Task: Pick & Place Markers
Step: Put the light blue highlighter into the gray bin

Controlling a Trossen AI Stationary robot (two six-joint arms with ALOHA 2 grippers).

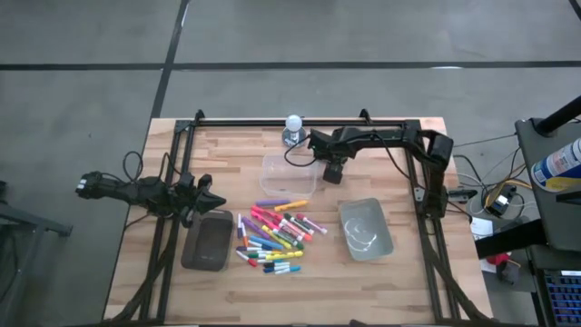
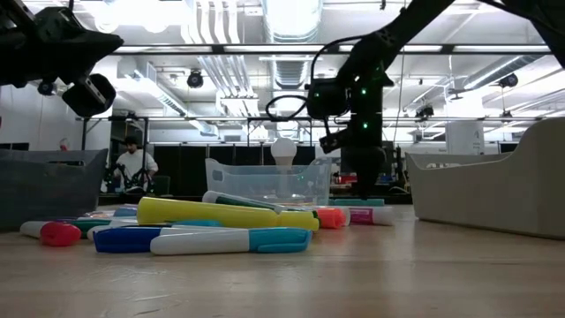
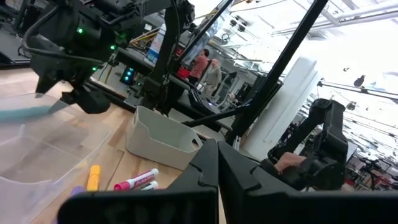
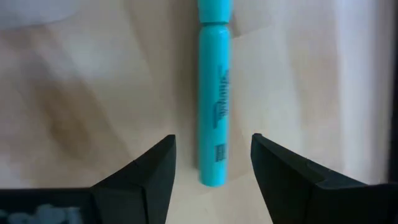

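Right gripper [image 4: 212,163] hangs half open over a teal marker [image 4: 214,99] — nothing gripped — while the closed left gripper [image 1: 207,193] waits far left.

Free room vs. obstacles on the table

Centre blocked by the markers [image 1: 272,234] heap, w/ dark grey tray [image 1: 208,242] just beside it on the left-arm side and grey tub [image 1: 365,229] near on the other; narrow bare gaps between each. Clear tub [image 1: 289,173] stands behind the heap, bulb-shaped object [image 1: 293,127] at the back edge near it. Right gripper [image 4: 212,160] hangs just beside the clear tub, jaws apart astride a teal marker [image 4: 214,106], wood free on both sides of it. Left gripper [image 1: 213,196] closed, above the tray's back end. Front strip of table [image 1: 300,295] bare, so is the far left-arm corner.
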